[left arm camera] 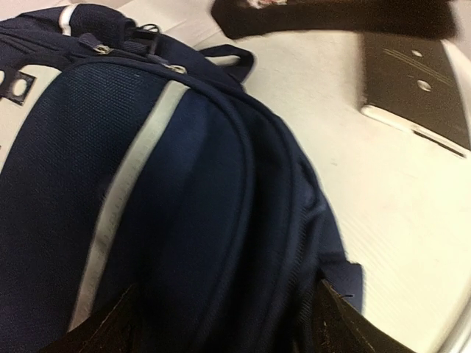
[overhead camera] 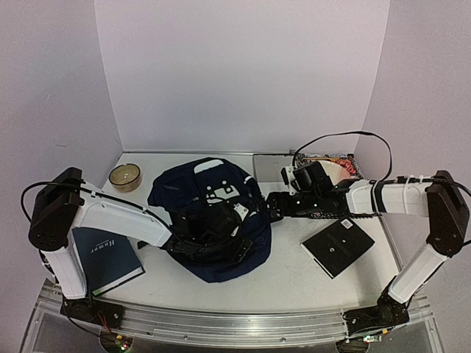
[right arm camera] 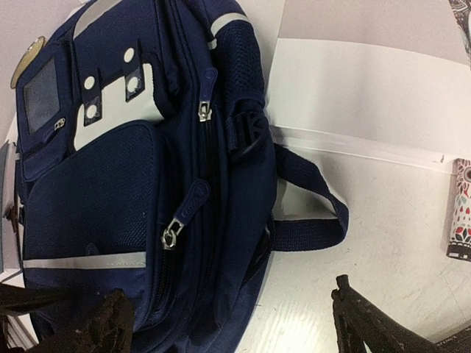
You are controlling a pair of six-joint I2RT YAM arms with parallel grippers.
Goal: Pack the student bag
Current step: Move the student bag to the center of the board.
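Left wrist crops the student bag (left arm camera: 184, 191); left end effector (left arm camera: 224, 312) and right end effector (right arm camera: 232, 301) both stand spread wide.

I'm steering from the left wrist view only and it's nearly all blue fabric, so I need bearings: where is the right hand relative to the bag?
Observer: The right hand sits at the right edge of the student bag, its fingers spread wide and not gripping it.
Operator: Anything to the left of the bag?
Observer: A dark blue book lies at the near left, partly under the left arm, and a bowl sits farther back.
Operator: Is any compartment open?
Observer: None that I can see. The right wrist view shows two zipper pulls on the bag's side, and the zips there look shut.
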